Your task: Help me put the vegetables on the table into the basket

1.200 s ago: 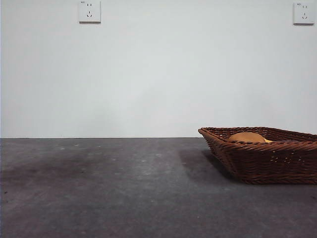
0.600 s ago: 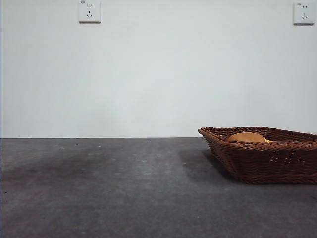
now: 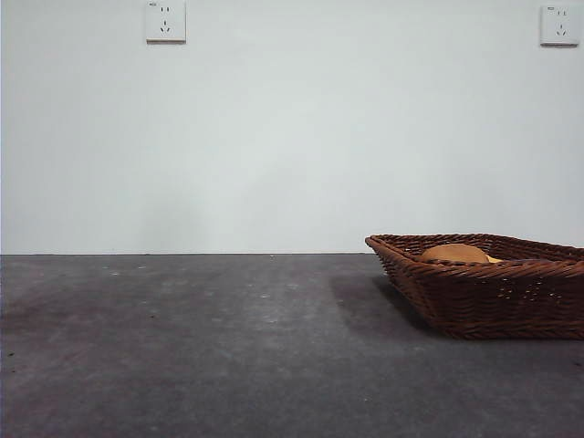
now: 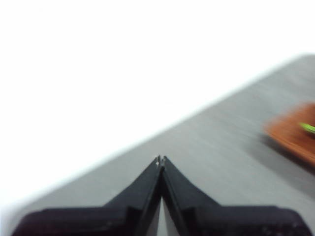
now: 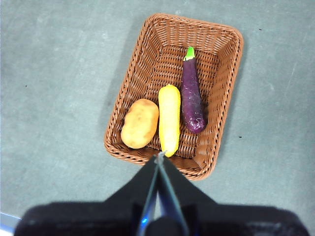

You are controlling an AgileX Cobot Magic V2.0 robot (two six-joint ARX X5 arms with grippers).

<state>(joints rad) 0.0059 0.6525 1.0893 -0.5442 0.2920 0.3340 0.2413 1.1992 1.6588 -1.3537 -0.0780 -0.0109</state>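
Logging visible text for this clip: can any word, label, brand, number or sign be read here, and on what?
Left wall socket: a tiny mark at its top corner, too small to read.
Right wall socket: the same, too small to read.
Basket, potato, squash, eggplant, table: no text.

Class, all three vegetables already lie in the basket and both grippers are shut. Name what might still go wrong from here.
1. The right gripper hangs high up and off to the side of the dark-brown woven wicker basket; a careless descent might clip it.
2. The brown-orange oval potato, yellow squash and glossy purple eggplant lie loose, so a knock might shift them.
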